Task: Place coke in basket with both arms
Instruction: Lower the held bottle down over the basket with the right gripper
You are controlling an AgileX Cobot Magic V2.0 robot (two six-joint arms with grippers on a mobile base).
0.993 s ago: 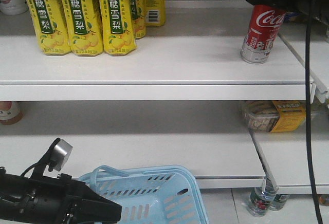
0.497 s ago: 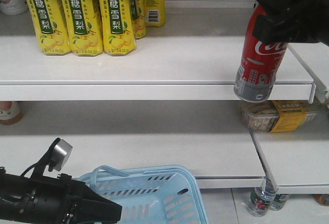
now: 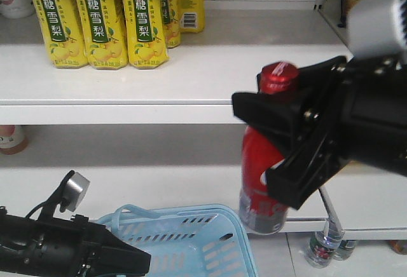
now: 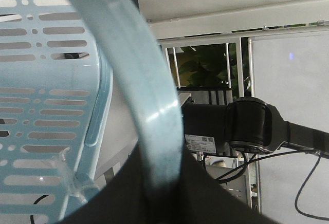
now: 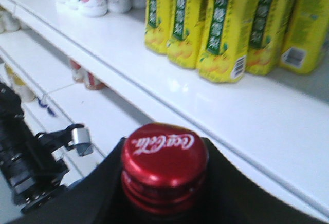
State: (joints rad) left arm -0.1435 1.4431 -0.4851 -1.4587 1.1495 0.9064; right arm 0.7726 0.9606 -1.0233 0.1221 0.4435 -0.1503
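Front-facing view shows the right gripper [image 3: 280, 143] with its fingers clamped on the coke [image 3: 262, 162], held upright in the air in front of the shelves [image 3: 159, 74], just above and right of the basket [image 3: 191, 239]. Left gripper [image 4: 154, 183] has its fingers closed on the basket's swing handle [image 4: 139, 80], low at left beside the yellow drink cartons' [image 3: 105, 20] shelf unit

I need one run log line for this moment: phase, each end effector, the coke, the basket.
phase: carry | right end effector: shut on coke, off shelf, right of basket | left end effector: holding basket handle | coke not in basket yet
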